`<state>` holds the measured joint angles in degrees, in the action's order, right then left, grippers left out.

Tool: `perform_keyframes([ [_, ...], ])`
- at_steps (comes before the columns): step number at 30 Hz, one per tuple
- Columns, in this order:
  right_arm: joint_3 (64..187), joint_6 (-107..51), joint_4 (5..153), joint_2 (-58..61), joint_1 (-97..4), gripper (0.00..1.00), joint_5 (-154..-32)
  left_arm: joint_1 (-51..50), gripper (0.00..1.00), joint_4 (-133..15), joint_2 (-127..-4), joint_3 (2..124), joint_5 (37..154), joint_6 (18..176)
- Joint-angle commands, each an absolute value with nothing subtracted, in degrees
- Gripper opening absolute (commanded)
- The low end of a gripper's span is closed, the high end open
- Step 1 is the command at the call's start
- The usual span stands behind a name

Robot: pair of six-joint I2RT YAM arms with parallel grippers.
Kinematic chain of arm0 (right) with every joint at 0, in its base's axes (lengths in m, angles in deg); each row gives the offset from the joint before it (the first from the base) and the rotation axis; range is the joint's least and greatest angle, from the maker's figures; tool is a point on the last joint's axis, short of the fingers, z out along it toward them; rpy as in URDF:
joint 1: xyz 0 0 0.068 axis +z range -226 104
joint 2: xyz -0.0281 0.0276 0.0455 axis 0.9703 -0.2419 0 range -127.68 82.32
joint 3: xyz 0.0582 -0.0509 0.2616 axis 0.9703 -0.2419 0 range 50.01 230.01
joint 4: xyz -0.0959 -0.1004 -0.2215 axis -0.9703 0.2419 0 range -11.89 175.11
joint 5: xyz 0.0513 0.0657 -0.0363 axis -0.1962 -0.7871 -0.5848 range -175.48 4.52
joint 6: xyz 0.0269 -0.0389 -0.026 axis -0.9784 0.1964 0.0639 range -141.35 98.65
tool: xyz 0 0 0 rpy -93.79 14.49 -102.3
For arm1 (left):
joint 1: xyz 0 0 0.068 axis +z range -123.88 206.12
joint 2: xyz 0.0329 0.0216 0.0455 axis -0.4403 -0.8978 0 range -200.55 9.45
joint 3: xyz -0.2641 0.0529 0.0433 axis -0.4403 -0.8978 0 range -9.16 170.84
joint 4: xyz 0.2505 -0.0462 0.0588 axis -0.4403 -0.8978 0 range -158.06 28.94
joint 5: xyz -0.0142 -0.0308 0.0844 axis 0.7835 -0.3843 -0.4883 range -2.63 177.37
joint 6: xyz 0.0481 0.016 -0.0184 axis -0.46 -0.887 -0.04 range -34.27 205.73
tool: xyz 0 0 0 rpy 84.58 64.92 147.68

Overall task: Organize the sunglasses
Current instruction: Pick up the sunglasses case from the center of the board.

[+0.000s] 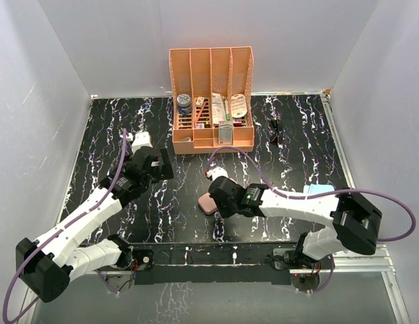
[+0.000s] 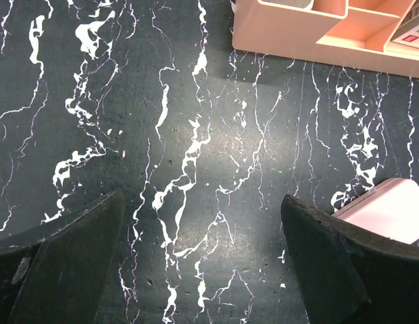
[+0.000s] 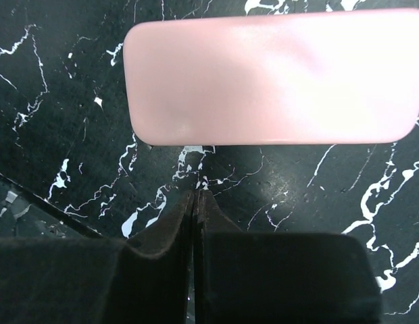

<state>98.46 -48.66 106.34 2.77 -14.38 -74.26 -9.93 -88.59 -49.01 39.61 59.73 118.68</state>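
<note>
- sunglasses: small black pair lying on the black marbled table, upper right of the top view, just right of the orange organizer. Nothing is touching them, and they do not show in either wrist view.
- right gripper: at centre frame in the top view, well apart from the sunglasses. In the right wrist view its fingers are pressed together with nothing between them, and the tips sit just below the case edge. I can't tell whether they touch it.
- pink case: closed and flat on the table at centre, just left of the right gripper. It fills the upper part of the right wrist view.
- left gripper: centre left in the top view, spread wide over bare table and holding nothing.
- light blue cloth: right of centre, partly hidden by the right arm.
- the organizer's slots hold assorted small items, and its corner shows at the upper right of the left wrist view.
</note>
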Motion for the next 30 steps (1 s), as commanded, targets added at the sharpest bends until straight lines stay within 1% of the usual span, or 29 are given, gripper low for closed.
perform_keyframes([
  [1, 98.63, -49.96, 101.91, 0.75, -13.26, 0.00, -72.52, -8.59, 0.99, -90.97, -46.35, 40.33, 61.69, 119.95],
  [17, 107.86, -48.88, 97.64, -13.52, -11.28, 0.00, -71.89, -7.77, 0.99, -93.68, -42.46, 38.77, 61.96, 120.72],
  [26, 115.91, -46.72, 97.82, -21.57, -11.42, 0.00, -67.30, -7.74, 0.99, -94.43, -41.08, 38.32, 62.54, 121.17],
  [30, 119.50, -46.10, 98.08, -24.45, -12.97, 0.00, -66.08, -7.74, 0.99, -94.91, -40.33, 38.19, 62.46, 121.18],
])
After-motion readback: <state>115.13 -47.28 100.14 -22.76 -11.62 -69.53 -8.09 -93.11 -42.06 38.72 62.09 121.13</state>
